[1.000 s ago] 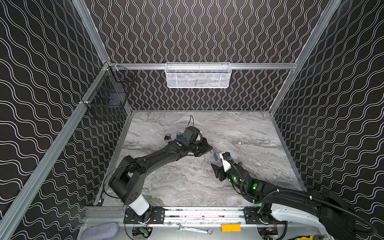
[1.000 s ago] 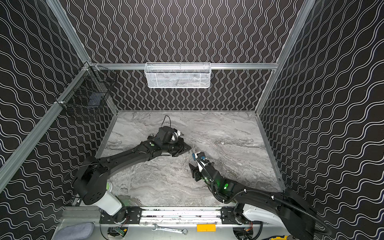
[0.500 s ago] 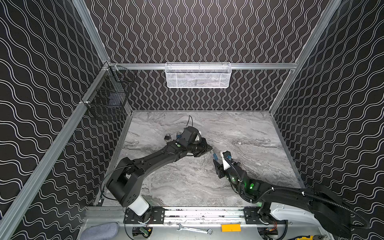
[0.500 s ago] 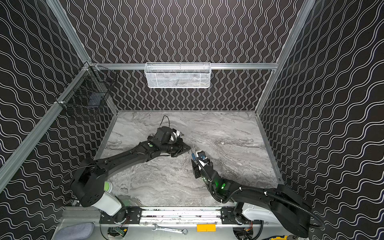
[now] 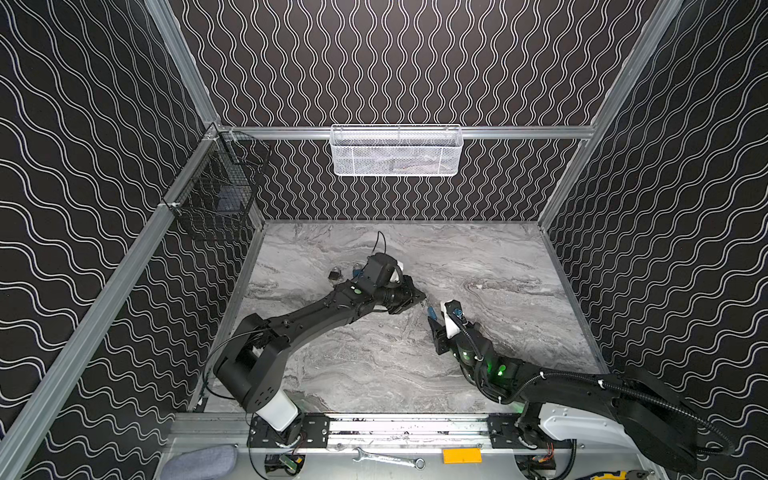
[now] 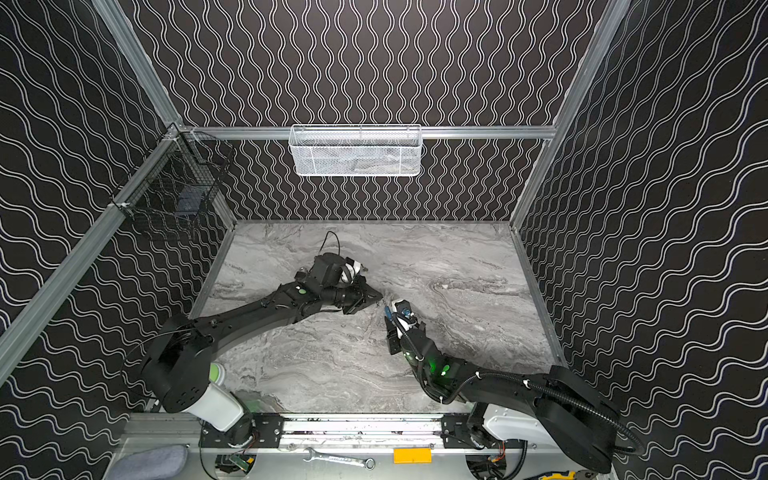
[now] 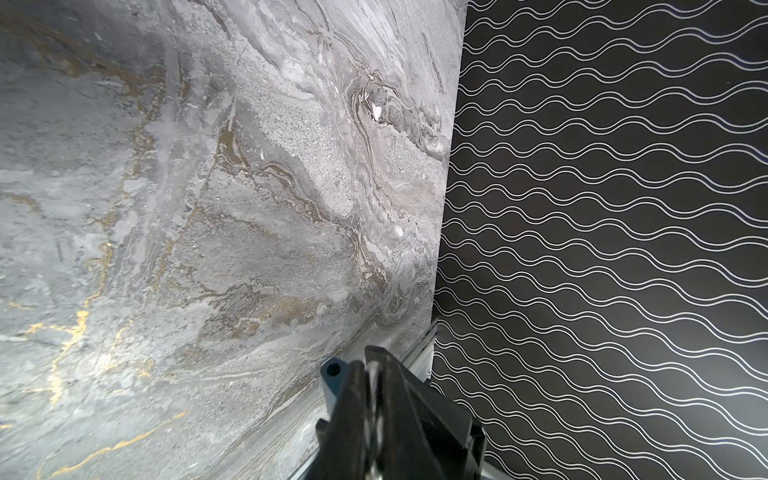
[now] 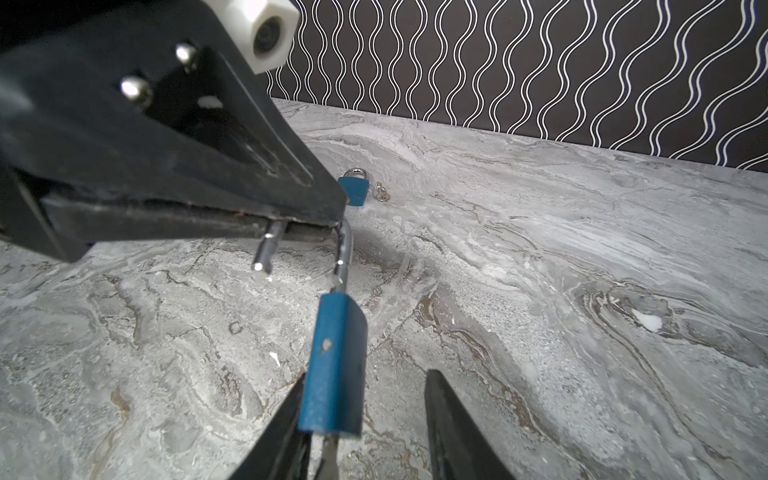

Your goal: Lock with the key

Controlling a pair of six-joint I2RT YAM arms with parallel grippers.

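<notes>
Pinching the silver shackle [image 8: 345,253] of the small blue metal padlock [image 8: 334,365] tight in your left gripper [image 8: 338,224], over the grey marble table [image 8: 540,249] midway between its side edges, you had the fingers [image 8: 453,424] of your right gripper [image 8: 368,376] spread round its body, so next they likely needed to close on the silver key [image 8: 328,455] beneath and turn it.

A blue padlock [image 8: 334,365] hangs upright in the air, its silver shackle [image 8: 344,249] swung open, a key [image 8: 328,455] in its underside

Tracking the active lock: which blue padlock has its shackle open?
The hanging blue padlock, gripped by its silver shackle in the left gripper; the other blue padlock lies on the marble table, shackle closed.
</notes>
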